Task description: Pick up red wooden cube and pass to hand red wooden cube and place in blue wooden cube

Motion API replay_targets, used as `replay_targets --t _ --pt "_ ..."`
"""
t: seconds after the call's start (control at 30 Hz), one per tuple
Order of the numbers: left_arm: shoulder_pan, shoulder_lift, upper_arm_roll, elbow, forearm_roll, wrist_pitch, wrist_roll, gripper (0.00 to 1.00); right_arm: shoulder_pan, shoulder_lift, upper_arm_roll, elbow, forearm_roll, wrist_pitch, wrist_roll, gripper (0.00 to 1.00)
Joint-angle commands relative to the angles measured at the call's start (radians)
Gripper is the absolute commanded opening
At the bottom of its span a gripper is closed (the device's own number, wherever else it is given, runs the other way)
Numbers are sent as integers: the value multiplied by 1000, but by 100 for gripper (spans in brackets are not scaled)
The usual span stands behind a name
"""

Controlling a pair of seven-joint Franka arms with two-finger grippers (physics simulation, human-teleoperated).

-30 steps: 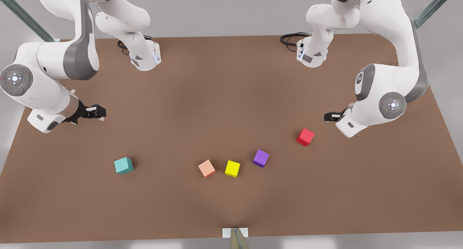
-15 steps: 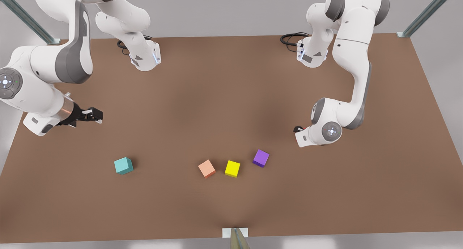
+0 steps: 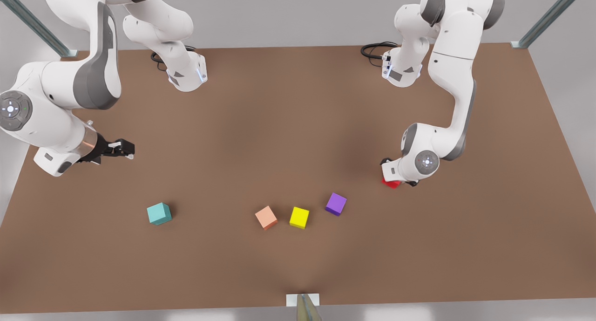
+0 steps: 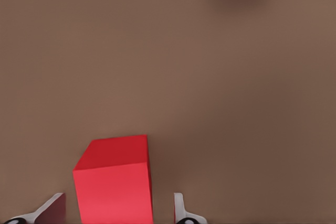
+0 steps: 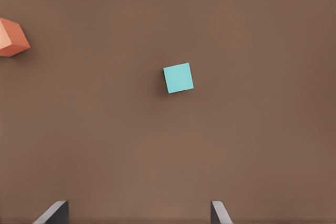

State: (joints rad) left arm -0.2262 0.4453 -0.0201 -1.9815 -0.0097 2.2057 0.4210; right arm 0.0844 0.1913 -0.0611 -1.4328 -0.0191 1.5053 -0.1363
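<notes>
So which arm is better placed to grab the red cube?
The left: its gripper is open with jaws either side of the red cube. The right gripper waits far across the table, open.

Glossy white arms (image 3: 454,51) with grey joint bands (round button caps), black cables at bases.

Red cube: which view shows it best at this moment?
The left wrist view: the red cube sits large and unobstructed between the left gripper's open jaws. In the front view, that arm hides most of it, leaving a red sliver.
</notes>
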Motion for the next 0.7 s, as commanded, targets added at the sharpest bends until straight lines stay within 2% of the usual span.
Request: replay_targets --t 0.0,0.67 --pt "1 0 0 -7 1 42 35 100 0 -1 0 0 1 1 -8 100" --pt "-4 62 12 -22 1 89 22 100 0 8 1 -1 1 0 -20 100"
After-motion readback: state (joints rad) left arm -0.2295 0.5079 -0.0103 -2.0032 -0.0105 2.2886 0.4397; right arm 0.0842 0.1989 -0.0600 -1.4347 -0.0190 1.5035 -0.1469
